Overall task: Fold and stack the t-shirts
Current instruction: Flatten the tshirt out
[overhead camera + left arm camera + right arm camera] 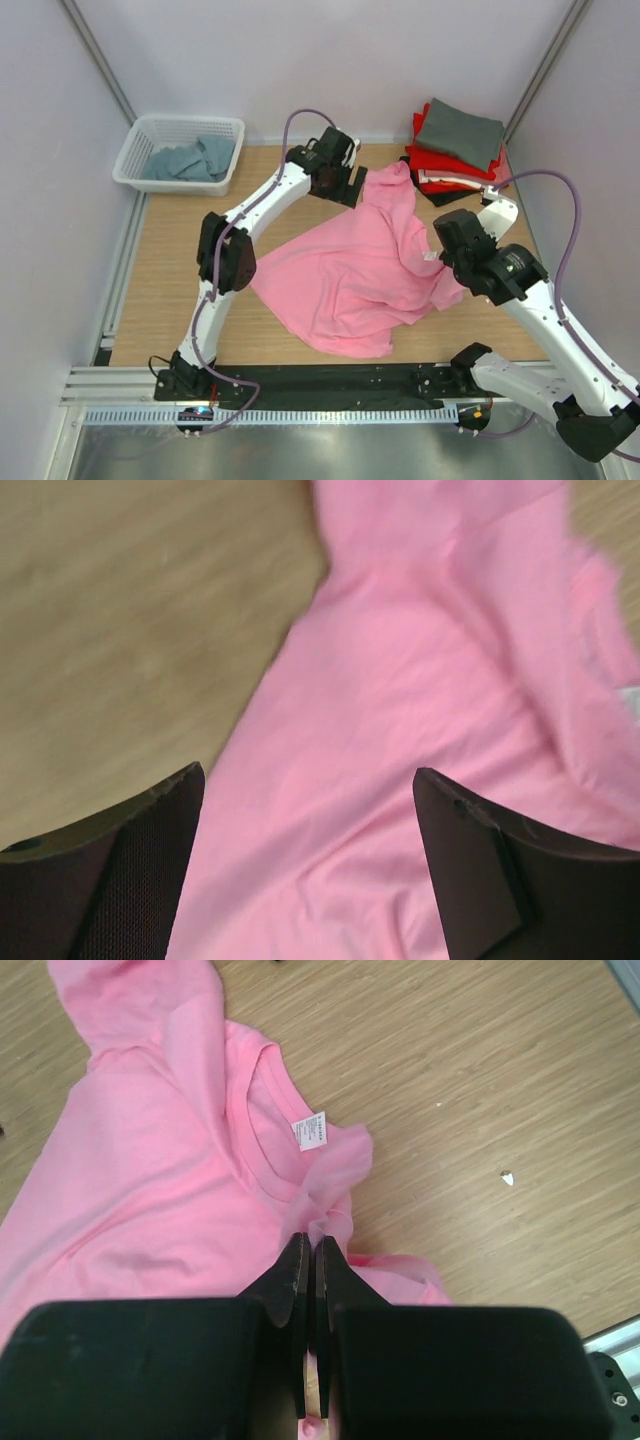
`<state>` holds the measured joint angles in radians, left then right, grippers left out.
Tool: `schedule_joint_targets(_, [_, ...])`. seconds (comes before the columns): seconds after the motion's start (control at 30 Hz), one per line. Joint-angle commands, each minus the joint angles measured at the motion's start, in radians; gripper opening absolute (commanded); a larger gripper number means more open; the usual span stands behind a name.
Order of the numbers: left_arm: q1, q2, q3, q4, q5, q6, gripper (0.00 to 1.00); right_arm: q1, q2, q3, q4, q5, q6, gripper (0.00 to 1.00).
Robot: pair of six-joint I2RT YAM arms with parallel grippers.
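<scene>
The pink t-shirt [350, 275] lies crumpled across the middle of the wooden table. My right gripper [446, 256] is shut on a bunched fold of the pink t-shirt [200, 1170] near its collar and white label. My left gripper [345, 190] hangs open over the shirt's far sleeve end; in the left wrist view its gripper [308, 780] has the pink t-shirt [400, 700] between the spread jaws, not gripped. A folded stack sits at the back right: a grey t-shirt [460, 132] on top, red t-shirts [445, 165] under it, a black one [440, 196] at the bottom.
A white lattice basket [135, 150] stands at the back left with a grey-blue t-shirt [190, 160] in it. Bare wooden table [170, 270] lies left of the pink shirt. White walls and metal frame posts enclose the table.
</scene>
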<state>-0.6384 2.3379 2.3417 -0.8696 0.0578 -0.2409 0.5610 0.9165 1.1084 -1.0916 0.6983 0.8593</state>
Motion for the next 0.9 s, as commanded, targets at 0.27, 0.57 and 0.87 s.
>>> schedule_joint_targets(0.27, [-0.449, -0.77, -0.845, 0.07, -0.366, -0.19, 0.75, -0.091, 0.076, 0.039, 0.156, -0.036, -0.038, 0.01])
schedule_joint_targets(0.57, [-0.748, -0.671, -1.001, 0.34, -0.386, -0.397, 0.74, -0.216, 0.075, 0.03, 0.177, -0.144, -0.134, 0.01])
schedule_joint_targets(0.87, [-0.83, -0.425, -0.857, 0.343, -0.365, -0.413, 0.73, -0.254, 0.033, 0.005, 0.17, -0.177, -0.18, 0.01])
